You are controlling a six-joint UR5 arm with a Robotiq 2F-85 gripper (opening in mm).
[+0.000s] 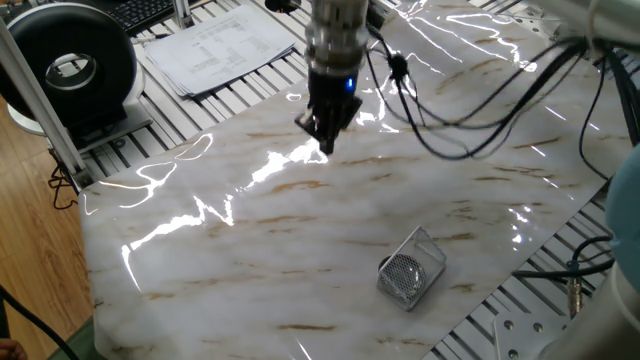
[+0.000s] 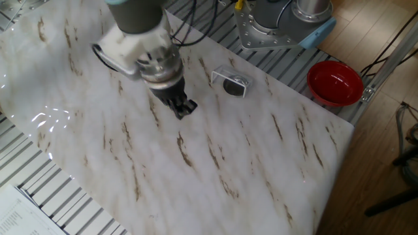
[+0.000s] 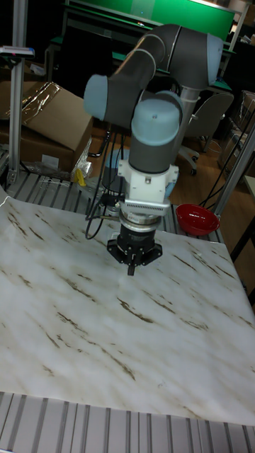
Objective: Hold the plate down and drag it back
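Your hand points down well above the marble counter, fingers pinched narrow and holding nothing. Bare counter lies all around it. The wire-mesh basket sits well apart from the hand, near the counter's edge, with nothing between them. A dark round shape shows inside the basket in the other fixed view; you cannot tell whether that is the plate. Beyond the basket, off the counter, sits a red bowl. Papers lie beyond the counter's far edge.
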